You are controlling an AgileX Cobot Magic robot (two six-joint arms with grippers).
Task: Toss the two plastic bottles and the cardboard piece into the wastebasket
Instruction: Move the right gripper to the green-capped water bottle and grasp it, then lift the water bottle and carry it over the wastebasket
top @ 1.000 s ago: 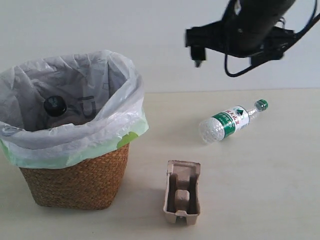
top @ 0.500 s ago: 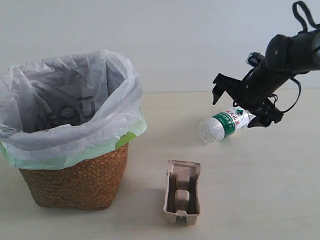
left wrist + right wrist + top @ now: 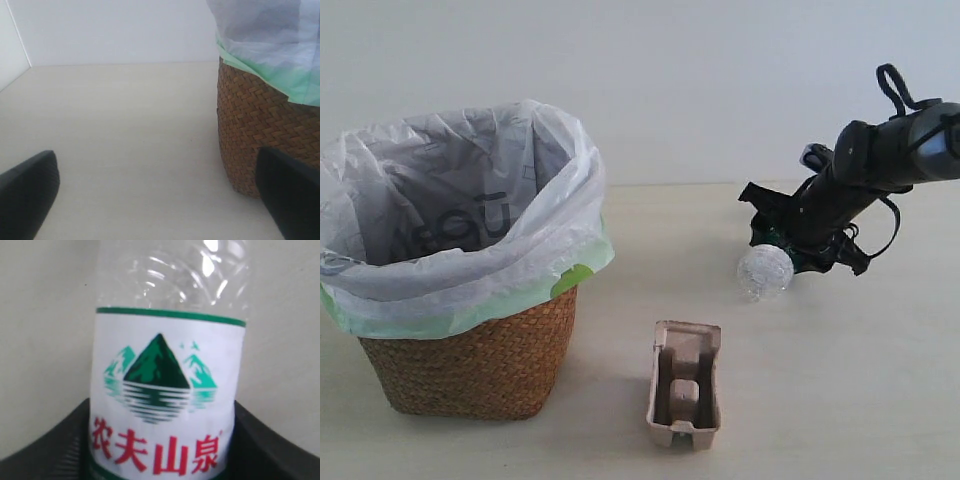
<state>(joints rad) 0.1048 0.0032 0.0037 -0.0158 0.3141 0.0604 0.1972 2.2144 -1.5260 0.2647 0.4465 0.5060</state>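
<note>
The smaller bottle (image 3: 763, 270) lies on the table at the right, its clear base turned toward the exterior camera. My right gripper (image 3: 788, 250) reaches down over its labelled middle. In the right wrist view the green-white label (image 3: 162, 365) fills the space between the two dark fingers, which press on both sides, so the right gripper (image 3: 160, 445) is shut on it. The cardboard piece (image 3: 686, 385) lies to the right of the wastebasket (image 3: 470, 360). My left gripper (image 3: 157, 195) hovers open beside the wastebasket (image 3: 255, 115), out of the exterior view. The larger bottle is hidden.
The white liner bag (image 3: 460, 210) with a green edge billows over the basket rim. A pale wall stands behind the table (image 3: 860, 380).
My right arm came down from high above the table onto the smaller bottle. The bottle has swung so its base faces the camera. The black cap seen in the basket has dropped out of sight.
</note>
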